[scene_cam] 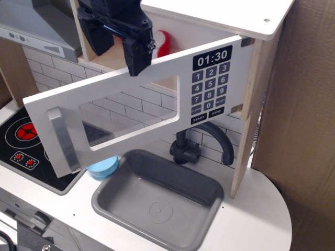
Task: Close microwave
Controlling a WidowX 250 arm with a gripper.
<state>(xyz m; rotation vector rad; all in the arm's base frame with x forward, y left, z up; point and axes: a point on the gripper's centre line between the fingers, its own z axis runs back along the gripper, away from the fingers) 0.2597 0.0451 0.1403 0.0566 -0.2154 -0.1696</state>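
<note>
The microwave is a light-wood box at the top of the toy kitchen. Its wide white door stands swung open toward me, hinged at the right. The door has a clear window, a grey bar handle at its left end and a black keypad with a clock reading 01:30. My black gripper hangs in front of the microwave opening, just above the door's top edge. Its two fingers are spread apart with nothing between them. A red and white toy inside the microwave is partly hidden behind the gripper.
A grey sink basin lies below the door, with a dark faucet behind it. A black stovetop with red burners is at the left. A light blue cup sits under the door. A grey range hood is at upper left. Cardboard stands at the right.
</note>
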